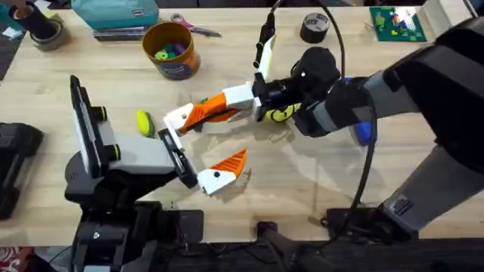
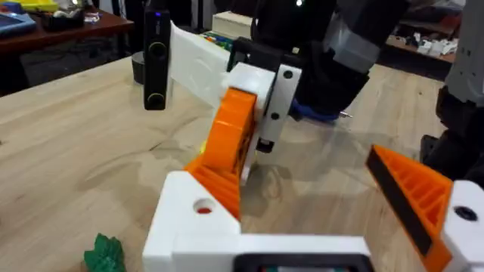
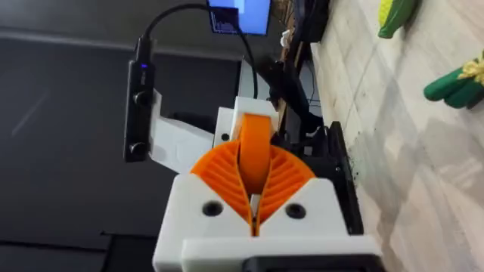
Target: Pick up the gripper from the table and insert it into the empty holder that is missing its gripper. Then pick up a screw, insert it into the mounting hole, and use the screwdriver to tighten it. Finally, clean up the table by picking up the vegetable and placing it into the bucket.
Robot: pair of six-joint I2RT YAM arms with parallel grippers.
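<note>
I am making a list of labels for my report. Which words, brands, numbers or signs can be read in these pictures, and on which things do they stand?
No text can be read.
bucket: dark label, too blurred to read.
teal case: small dark mark, too small to read.
screen: lit blue, nothing readable.

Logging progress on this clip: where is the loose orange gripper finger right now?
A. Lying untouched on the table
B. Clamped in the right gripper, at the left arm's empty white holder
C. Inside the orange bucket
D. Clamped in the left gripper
B: the right gripper is shut on the orange gripper finger, whose lower end meets the empty holder on the left arm's claw.
</note>
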